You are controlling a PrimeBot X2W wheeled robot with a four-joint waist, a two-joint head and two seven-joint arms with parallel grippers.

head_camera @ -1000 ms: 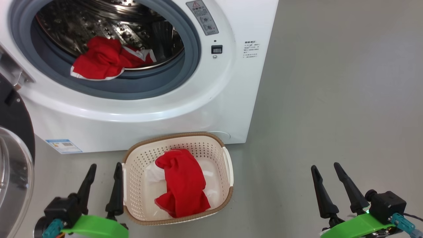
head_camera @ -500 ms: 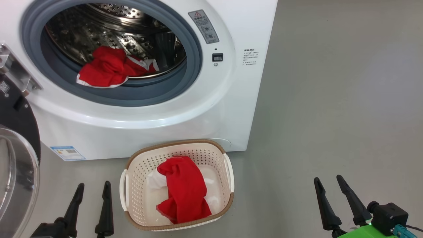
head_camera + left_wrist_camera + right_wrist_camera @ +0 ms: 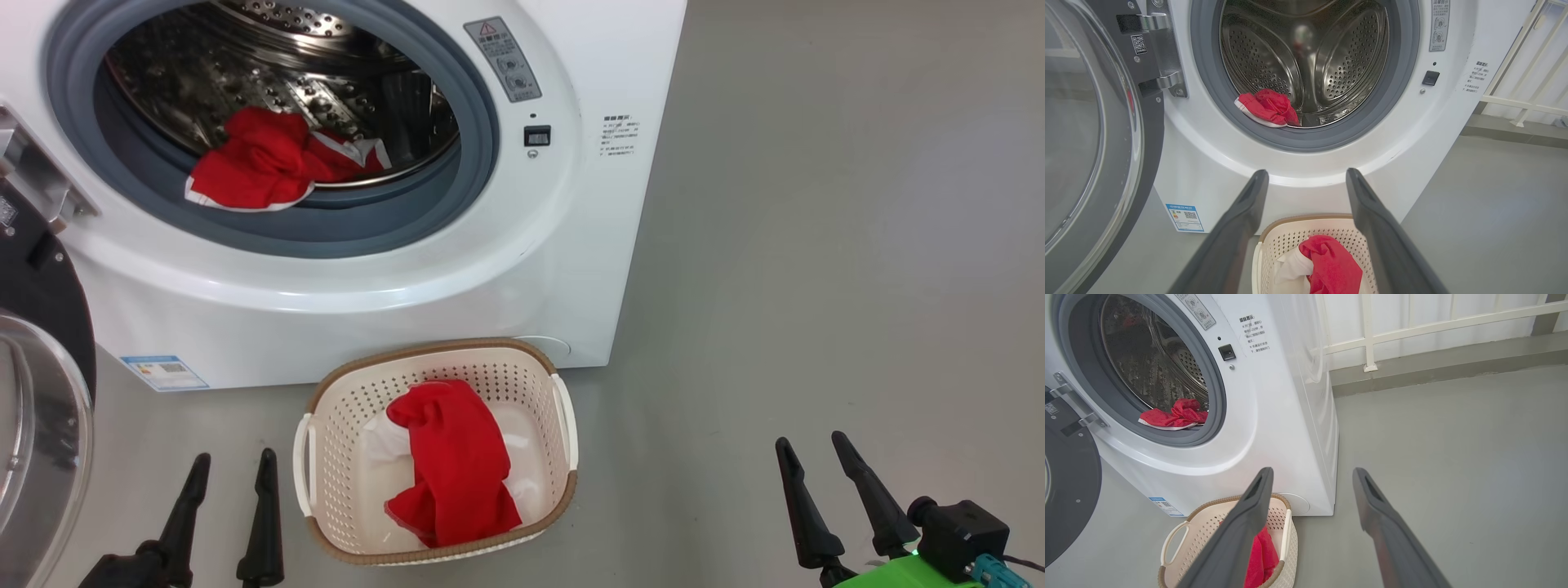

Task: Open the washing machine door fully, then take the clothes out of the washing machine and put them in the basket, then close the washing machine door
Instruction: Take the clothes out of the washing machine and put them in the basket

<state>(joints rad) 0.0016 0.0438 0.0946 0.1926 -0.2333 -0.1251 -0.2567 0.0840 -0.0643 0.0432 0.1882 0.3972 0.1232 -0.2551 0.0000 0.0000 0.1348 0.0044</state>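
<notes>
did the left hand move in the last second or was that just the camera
Yes. Measured against the basket, the left hand has drawn back toward the bottom of the head view and a little further from the basket's left side.

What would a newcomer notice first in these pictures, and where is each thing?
A bright red garment with white trim lies at the front of the steel drum of the big white washing machine. Another red garment lies in the small cream perforated basket on the grey floor before the machine. The round black-rimmed glass door stands open at the left.
</notes>
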